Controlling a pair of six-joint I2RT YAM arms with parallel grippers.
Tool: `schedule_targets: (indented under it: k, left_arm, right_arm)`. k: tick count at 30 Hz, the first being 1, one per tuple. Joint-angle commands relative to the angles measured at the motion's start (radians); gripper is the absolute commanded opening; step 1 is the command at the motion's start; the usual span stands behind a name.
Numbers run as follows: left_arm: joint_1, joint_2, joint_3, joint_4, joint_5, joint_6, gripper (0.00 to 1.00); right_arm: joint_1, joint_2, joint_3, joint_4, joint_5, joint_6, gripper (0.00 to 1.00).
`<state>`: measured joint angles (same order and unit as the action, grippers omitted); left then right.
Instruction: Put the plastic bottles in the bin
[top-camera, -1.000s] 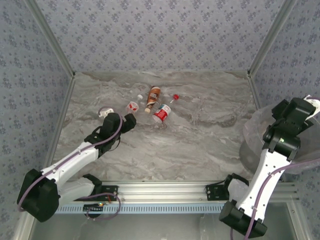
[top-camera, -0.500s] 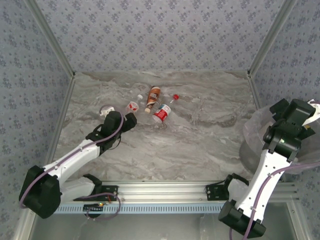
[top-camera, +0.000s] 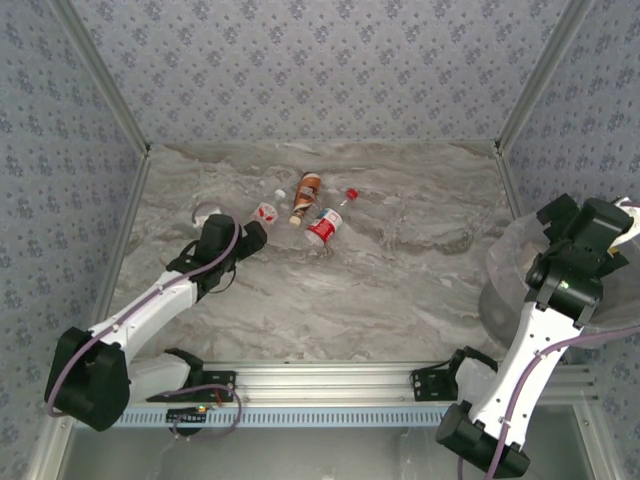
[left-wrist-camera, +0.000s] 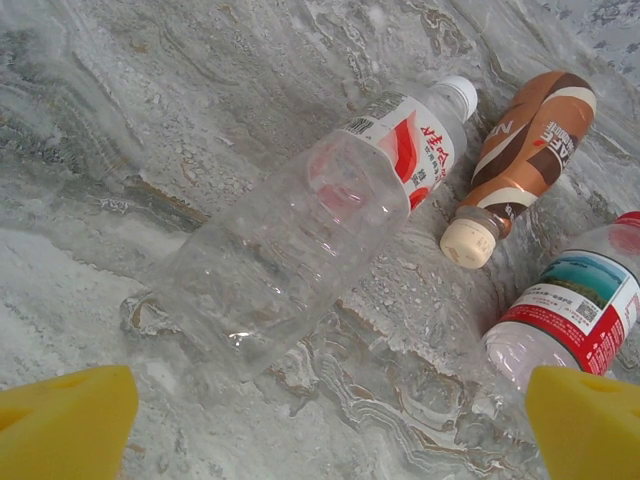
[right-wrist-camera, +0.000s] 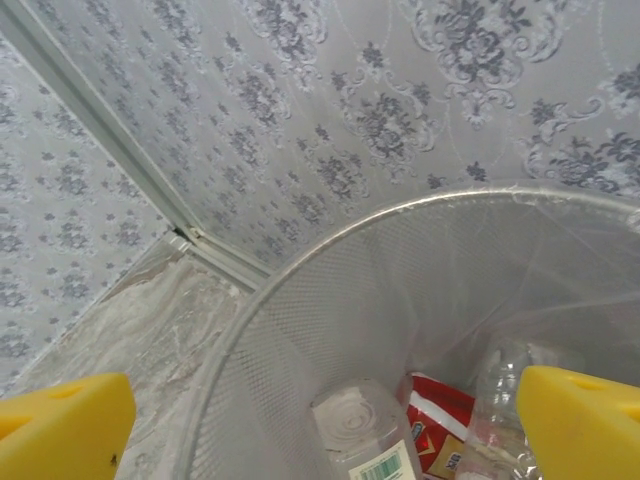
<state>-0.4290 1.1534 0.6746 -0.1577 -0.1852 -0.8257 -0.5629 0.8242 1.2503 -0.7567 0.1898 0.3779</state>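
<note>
A clear plastic bottle (left-wrist-camera: 300, 250) with a red-white label and a white cap lies on the marble table just ahead of my left gripper (left-wrist-camera: 325, 430). The gripper is open, and its yellow fingertips (left-wrist-camera: 60, 420) are spread wide with only bare table between them. Beside that bottle lie a brown-labelled bottle (left-wrist-camera: 520, 150) and a red-labelled clear one (left-wrist-camera: 570, 320). From above, the left gripper (top-camera: 250, 235) sits just short of the clear bottle (top-camera: 265, 212). My right gripper (right-wrist-camera: 320, 430) hangs open over the bin (right-wrist-camera: 300, 260), where several bottles (right-wrist-camera: 365, 440) lie at the bottom.
The red-labelled bottle (top-camera: 350, 195) has a red cap and lies past the brown one (top-camera: 306, 190). The bin (top-camera: 505, 290) stands at the table's right edge under the right gripper (top-camera: 590, 230). Patterned walls enclose the table on three sides.
My left gripper has moved forward and a little left, closer to the clear bottle. The right arm has barely shifted over the bin.
</note>
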Motion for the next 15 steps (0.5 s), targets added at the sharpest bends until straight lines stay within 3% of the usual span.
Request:
schedule_targets:
  k: [1, 8, 15]
  left_arm:
    - [0.033, 0.017, 0.048, -0.014, 0.068, 0.055, 0.99]
    - [0.087, 0.088, 0.114, -0.069, 0.100, 0.184, 0.99]
    - [0.131, 0.176, 0.126, 0.015, 0.310, 0.386, 0.99]
  right_arm:
    - [0.014, -0.029, 0.029, 0.018, -0.112, 0.003, 1.00]
    - [0.108, -0.041, 0.024, 0.103, -0.367, 0.002, 1.00]
    - [0.314, -0.012, 0.022, 0.132, -0.384, -0.061, 1.00]
